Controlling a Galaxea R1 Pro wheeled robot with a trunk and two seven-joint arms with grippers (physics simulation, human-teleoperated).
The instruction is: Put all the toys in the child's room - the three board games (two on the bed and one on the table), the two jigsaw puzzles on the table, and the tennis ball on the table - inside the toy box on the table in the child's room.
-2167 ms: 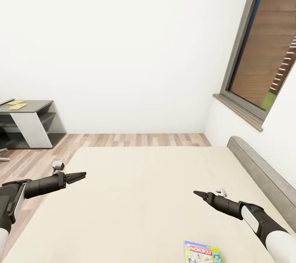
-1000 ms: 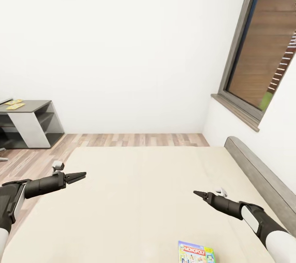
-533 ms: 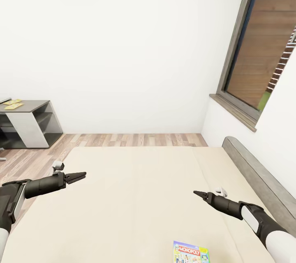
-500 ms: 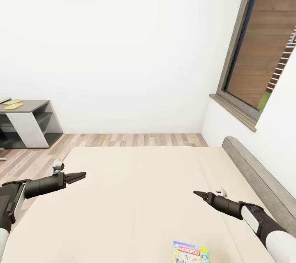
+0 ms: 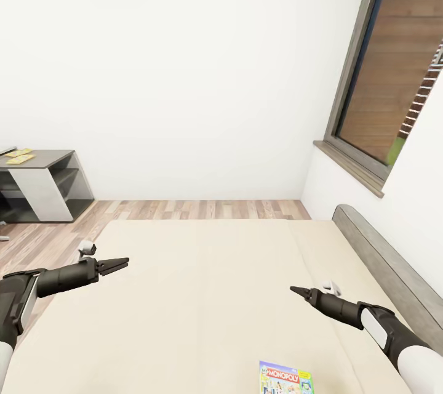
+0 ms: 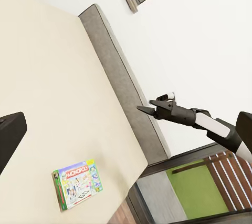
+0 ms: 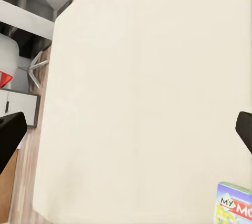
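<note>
From the head camera, the big beige bed lies in front of the robot, with its grey headboard on the right. The left gripper and the right gripper both hang over the mattress, well apart from each other. Both are open and hold nothing. A board game with a bright cover lies flat on the bed near the bottom edge, close to the right arm but not touching it. Far off on the left stands the grey table, with yellow puzzle squares on top. A window is in the right wall.

From the left wrist camera, the board game lies flat near the edge of the bed. The right gripper floats above the headboard, its tips spread apart.

From the right wrist camera, the mattress spreads out wide. A corner of the board game lies on it. Part of the table is past the bed.
</note>
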